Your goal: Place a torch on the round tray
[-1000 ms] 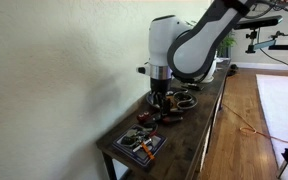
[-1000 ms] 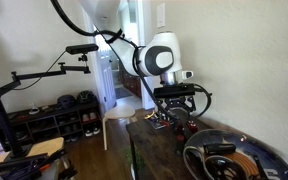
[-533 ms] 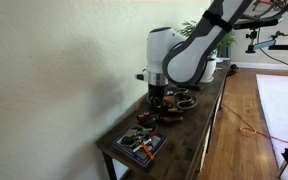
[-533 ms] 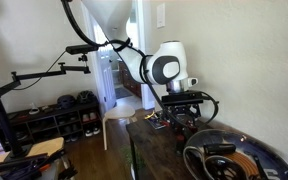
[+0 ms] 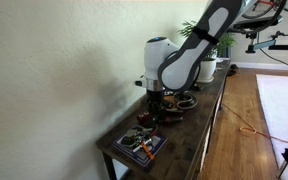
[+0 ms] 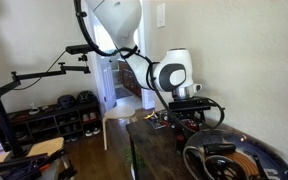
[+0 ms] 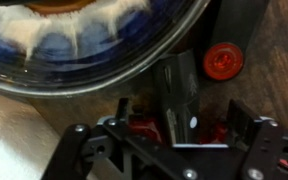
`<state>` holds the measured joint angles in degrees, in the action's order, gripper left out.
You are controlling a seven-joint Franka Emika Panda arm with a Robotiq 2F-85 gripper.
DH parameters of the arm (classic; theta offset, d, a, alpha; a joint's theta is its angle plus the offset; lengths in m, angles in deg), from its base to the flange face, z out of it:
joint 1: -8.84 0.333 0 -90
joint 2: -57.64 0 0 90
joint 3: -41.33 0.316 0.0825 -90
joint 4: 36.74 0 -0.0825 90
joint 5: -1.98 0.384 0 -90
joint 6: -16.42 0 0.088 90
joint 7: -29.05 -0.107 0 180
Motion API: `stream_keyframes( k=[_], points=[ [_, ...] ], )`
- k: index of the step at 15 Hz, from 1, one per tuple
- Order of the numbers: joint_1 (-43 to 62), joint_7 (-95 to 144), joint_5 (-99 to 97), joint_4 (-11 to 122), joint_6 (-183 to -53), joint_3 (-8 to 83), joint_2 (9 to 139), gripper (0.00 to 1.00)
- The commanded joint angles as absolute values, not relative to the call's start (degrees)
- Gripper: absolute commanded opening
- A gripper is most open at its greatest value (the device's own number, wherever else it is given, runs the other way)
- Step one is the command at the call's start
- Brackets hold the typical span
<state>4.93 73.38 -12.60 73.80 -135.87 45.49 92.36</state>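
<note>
White arm (image 5: 189, 55) arched downward, pincer (image 5: 155, 103) pointing down, jaws apart

The dark torch (image 7: 179, 95) sits just outside the round tray (image 7: 124, 72), by its silvery rim.

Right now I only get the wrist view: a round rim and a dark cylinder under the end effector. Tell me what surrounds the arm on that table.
Observer: In an exterior view the end effector hangs low over the middle stretch of a long dark table, which stands against a wall.
Operator: Give me what sits at the table's ends.
Observer: A flat rectangular tray with orange and white bits lies at the end nearest that camera, apart from the end effector.
Operator: Now the far end.
Observer: A potted plant stands there, behind the arm.
</note>
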Motion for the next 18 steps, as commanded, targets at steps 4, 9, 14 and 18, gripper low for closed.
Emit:
stream_keyframes(
  k=[4, 9, 14, 18],
  points=[
    [3.31, 78.12, -12.93, 73.02, -136.05, 46.46, 93.94, 1.0],
    [2.88, 79.73, -12.71, 74.16, -136.68, 46.48, 93.0, 0.53],
    [3.29, 79.15, -12.96, 76.24, -137.29, 46.11, 90.83, 0.2],
    [5.22, 76.45, -13.89, 78.68, -137.13, 45.01, 88.02, 0.16]
  ],
)
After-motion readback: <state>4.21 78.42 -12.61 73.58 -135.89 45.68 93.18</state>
